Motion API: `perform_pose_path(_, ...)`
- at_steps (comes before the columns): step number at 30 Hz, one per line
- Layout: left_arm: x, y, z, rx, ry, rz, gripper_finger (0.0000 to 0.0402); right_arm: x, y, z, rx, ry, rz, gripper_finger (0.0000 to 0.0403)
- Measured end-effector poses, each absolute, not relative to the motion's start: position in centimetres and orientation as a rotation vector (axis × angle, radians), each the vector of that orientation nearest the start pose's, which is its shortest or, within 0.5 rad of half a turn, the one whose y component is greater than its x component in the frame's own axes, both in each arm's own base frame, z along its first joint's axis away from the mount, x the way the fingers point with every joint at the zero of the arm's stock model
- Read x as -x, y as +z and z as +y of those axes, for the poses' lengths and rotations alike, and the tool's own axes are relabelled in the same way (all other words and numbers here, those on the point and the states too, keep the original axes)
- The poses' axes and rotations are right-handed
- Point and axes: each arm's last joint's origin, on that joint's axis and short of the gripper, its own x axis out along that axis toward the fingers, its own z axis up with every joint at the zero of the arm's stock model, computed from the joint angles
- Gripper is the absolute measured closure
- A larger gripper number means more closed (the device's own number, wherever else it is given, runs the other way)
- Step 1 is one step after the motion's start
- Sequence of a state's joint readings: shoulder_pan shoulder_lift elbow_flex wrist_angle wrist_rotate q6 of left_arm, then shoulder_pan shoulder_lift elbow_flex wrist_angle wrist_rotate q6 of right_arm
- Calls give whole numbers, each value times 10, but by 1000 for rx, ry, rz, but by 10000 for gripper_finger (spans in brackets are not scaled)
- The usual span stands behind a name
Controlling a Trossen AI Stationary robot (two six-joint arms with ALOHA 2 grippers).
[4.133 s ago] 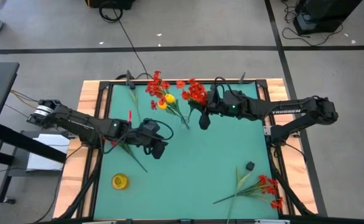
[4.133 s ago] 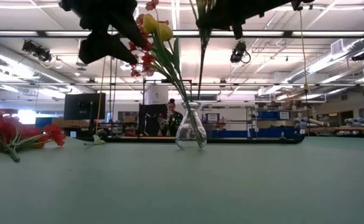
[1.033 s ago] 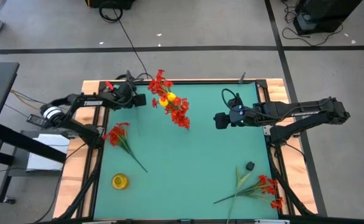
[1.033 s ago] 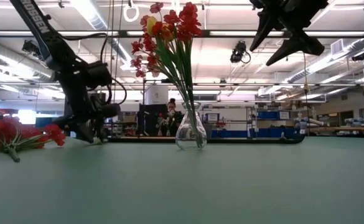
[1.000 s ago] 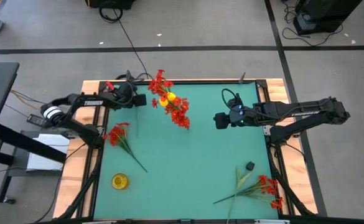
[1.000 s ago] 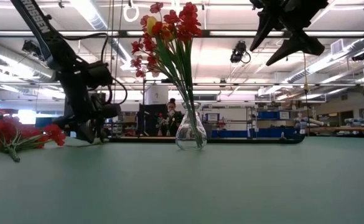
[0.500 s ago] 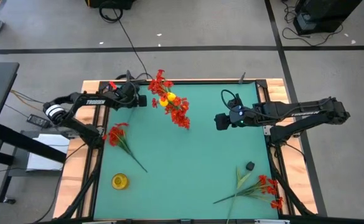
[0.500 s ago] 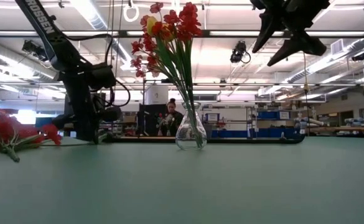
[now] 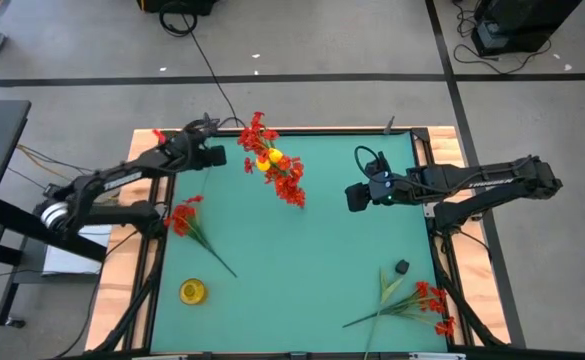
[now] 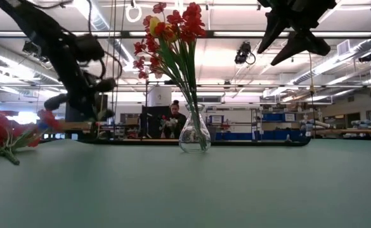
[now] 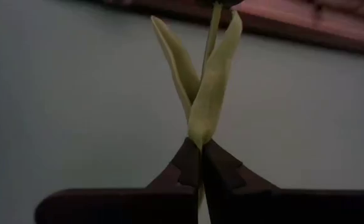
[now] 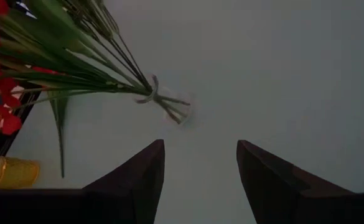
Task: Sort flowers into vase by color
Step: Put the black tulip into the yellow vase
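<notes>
A clear glass vase [image 10: 194,133] stands mid-table toward the far edge and holds red and yellow flowers [image 9: 273,165]. My left gripper [image 9: 210,156] is near the far left corner, above the table, shut on a single sprig with pale green leaves [image 11: 201,81]. The sprig's blossom [image 9: 157,134] is dark. My right gripper [image 9: 355,196] hangs open, high to the right of the vase, holding nothing [image 12: 200,146]. A red bunch [image 9: 187,216] lies on its side at the left. More red flowers [image 9: 417,300] lie near the right front corner. My left gripper pinches the sprig's thin stem [image 11: 200,148] between its two fingertips, just below where two narrow leaves branch off. The fingers slant downward, and the stem runs on past them. The blossom end [image 10: 49,119] shows above the table surface in the low view.
A small yellow round thing [image 9: 192,291] sits near the front left. A small dark object [image 9: 401,267] lies at the right, above the loose flowers. A raised wooden frame [image 9: 144,150] borders the green mat, whose middle is bare.
My left gripper has shut on the sprig's stem at the far left of the table and then risen with it. The sprig has come up off the table. The vase and its flowers have stayed put.
</notes>
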State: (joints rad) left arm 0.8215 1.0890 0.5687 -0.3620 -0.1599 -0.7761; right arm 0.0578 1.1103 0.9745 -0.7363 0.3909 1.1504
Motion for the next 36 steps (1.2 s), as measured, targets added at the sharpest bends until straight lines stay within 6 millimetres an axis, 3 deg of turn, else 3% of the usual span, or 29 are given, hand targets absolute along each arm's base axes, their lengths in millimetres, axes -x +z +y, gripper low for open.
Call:
perform_pose_path(5, -121, 226, 136, 917, 1141, 287, 392, -214, 294, -1, -849, -760, 564, 197)
perform_pose_path(12, -106, 275, 118, 603, 957, 16, 386, -214, 294, -2, -838, -772, 554, 197)
perform_pose_path(17, -96, 307, 102, 480, 765, -208, 382, -214, 294, -2, -838, -772, 555, 197)
perform_pose_path(25, -89, 320, 73, 423, 385, -219, 397, -214, 294, -2, -822, -766, 560, 197)
perform_pose_path(31, -81, 328, 40, 336, 45, -222, 399, -215, 294, -1, -836, -750, 571, 197)
perform_pose_path(36, -70, 333, 16, 368, -193, -242, 400, -215, 294, -1, -878, -764, 557, 197)
